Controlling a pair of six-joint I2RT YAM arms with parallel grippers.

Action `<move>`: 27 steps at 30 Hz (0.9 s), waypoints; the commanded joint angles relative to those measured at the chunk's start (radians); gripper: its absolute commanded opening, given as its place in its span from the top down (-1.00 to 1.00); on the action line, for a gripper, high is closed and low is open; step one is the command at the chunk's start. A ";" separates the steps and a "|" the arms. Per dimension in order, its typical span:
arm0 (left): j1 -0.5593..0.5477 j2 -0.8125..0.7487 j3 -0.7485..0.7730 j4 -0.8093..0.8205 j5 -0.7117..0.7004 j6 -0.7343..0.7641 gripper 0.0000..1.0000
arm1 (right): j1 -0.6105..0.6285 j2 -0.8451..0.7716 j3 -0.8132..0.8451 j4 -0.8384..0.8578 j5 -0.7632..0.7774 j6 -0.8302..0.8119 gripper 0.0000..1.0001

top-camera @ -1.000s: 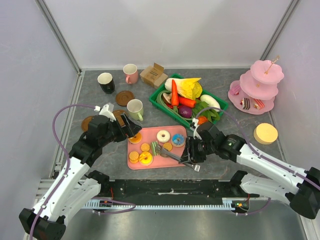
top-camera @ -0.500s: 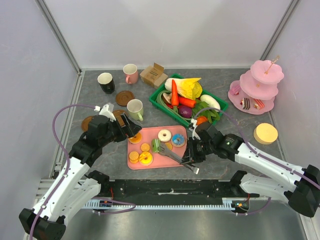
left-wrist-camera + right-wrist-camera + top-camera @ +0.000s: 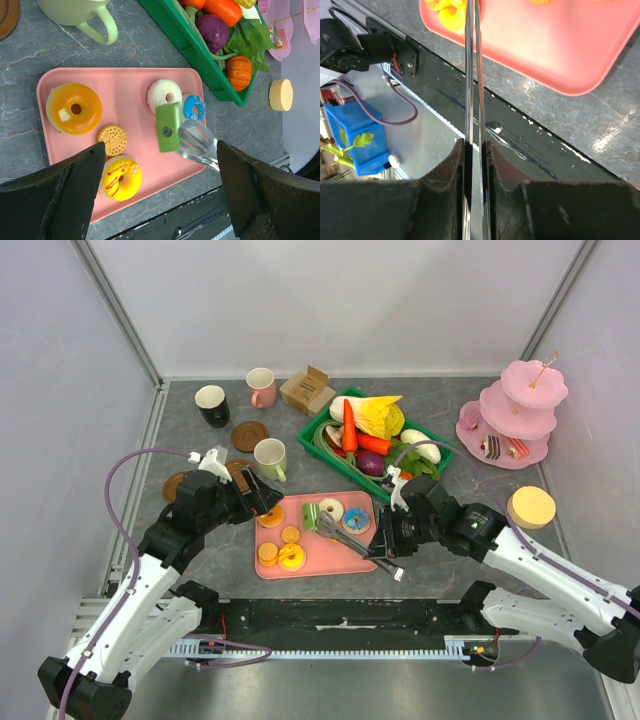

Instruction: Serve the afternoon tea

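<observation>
The right gripper (image 3: 386, 543) is squeezed shut on a pair of metal tongs (image 3: 345, 537). In the right wrist view the two shiny blades are pressed together. They run off the top of the picture, so their tips are cut off there.

From above, the tips meet a green cake slice (image 3: 311, 515) over the pink tray (image 3: 330, 562). It is hard to tell if the slice is pinched or only touched. It is also hard to tell if it is lifted off the tray. The white donut (image 3: 329, 508) and the blue donut (image 3: 356, 520) sit just beside it.

The left gripper (image 3: 260, 495) is spread wide with nothing in it, at the tray's far left corner. In its own view its fingers (image 3: 65, 195) are dark blurs, and the left one hides part of the tray's near left side. The pale-green mug (image 3: 82, 12) is cut off at the top.

The tray lies near the table's front edge. The green basket (image 3: 340, 465) is close to its far right corner. Grey table shows between the tray and the pink cake stand (image 3: 515, 415).
</observation>
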State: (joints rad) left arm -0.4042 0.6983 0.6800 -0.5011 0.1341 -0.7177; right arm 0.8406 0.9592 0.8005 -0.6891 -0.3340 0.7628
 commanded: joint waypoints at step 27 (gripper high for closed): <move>0.004 0.015 -0.010 0.095 0.070 -0.023 -0.96 | -0.694 0.039 0.296 -0.251 0.474 -0.358 0.94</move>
State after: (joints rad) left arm -0.4042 0.7147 0.6788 -0.4793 0.1684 -0.7177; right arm 0.2863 1.0378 1.1564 -0.9379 0.2005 0.4976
